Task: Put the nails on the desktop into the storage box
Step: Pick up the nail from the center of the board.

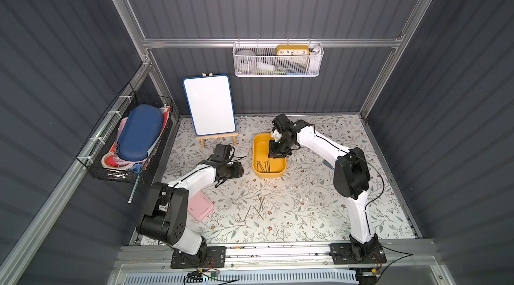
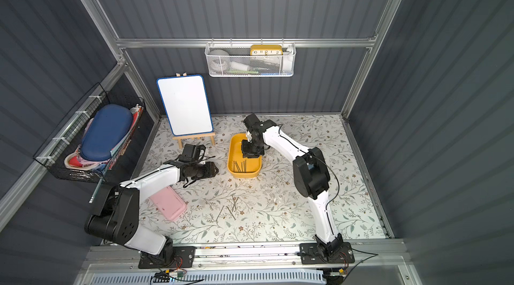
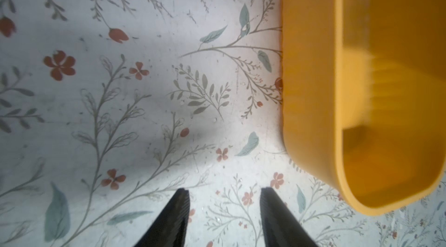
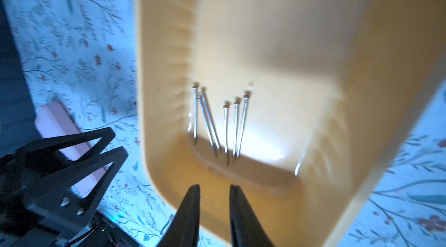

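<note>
The yellow storage box (image 1: 254,158) (image 2: 230,158) stands on the flowered desktop (image 1: 306,200), with several nails (image 1: 264,166) (image 4: 224,125) lying at its near end. Several more nails (image 1: 257,208) (image 2: 231,207) lie scattered on the desktop in front of it. My right gripper (image 1: 274,154) (image 4: 214,186) hangs over the middle of the box, its jaws a little apart with nothing between them. My left gripper (image 1: 241,171) (image 3: 224,191) is low over the desktop just left of the box (image 3: 311,89), open and empty.
A pink flat case (image 1: 201,205) lies by the left arm. A whiteboard on an easel (image 1: 208,105) stands at the back left. A wire basket (image 1: 130,141) hangs on the left wall and a white mesh one (image 1: 278,59) on the back wall.
</note>
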`<state>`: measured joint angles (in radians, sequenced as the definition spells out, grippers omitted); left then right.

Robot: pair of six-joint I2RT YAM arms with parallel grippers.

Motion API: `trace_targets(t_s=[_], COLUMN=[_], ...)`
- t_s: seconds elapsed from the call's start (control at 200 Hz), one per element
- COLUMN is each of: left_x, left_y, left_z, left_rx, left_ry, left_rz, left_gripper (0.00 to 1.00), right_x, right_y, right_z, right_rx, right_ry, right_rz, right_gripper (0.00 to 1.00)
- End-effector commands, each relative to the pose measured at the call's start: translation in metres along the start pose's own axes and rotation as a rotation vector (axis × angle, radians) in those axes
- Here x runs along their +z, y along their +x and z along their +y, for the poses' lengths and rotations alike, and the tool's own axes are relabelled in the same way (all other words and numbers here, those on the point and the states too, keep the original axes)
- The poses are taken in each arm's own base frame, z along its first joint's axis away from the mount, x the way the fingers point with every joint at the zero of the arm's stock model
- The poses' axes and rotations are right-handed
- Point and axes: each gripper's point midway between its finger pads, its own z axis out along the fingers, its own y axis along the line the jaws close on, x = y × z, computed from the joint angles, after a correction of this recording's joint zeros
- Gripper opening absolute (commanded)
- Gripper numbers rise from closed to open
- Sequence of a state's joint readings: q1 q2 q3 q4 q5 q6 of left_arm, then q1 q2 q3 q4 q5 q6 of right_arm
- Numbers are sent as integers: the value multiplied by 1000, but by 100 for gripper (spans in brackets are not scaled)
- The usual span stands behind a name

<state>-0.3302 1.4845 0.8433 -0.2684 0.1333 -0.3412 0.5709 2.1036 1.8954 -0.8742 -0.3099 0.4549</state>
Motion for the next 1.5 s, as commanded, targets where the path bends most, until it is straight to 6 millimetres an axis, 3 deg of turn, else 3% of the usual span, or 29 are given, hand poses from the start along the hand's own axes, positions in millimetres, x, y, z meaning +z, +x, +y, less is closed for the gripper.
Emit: trace_targets(t_s=[0.0, 0.105, 0.22, 0.37, 0.465, 0.71, 0.86, 1.191, 1.241, 1.351, 1.496], left_x=[-22, -30, -38, -45, -42, -33, -19, 1, 4, 7, 1], left_y=[34, 85, 143, 179, 185, 175, 163, 175, 177, 183, 198], left_z=[-19, -48, -59, -62, -54, -36, -46, -31, -30, -29, -19], left_rx=[15, -2, -91, -147, -156, -116, -64, -21, -11, -3, -2], left_ry=[17, 56, 51, 22, -52, -204, -170, -265, -268, -268, -299], left_rz=[68, 193, 332, 401, 417, 404, 373, 455, 466, 498, 551], left_gripper=[53, 53, 53, 53, 52, 51, 50, 45, 44, 28, 18], right_x=[-18, -26, -32, -37, -38, -39, -32, -22, -20, -19, -17], right_y=[8, 25, 44, 66, 76, 91, 96, 97, 100, 100, 102], right_z=[-6, -26, -53, -68, -70, -75, -78, -82, -76, -76, -77], right_rx=[4, 27, 57, 62, 61, 40, 42, 44, 47, 50, 49], right_ry=[22, 67, 135, 147, 136, 130, 120, 127, 90, 88, 87], right_rz=[-18, -3, 6, 4, 18, 27, 33, 47, 67, 72, 75], right_gripper=[28, 28, 29, 28, 28, 28, 28, 28, 28, 27, 27])
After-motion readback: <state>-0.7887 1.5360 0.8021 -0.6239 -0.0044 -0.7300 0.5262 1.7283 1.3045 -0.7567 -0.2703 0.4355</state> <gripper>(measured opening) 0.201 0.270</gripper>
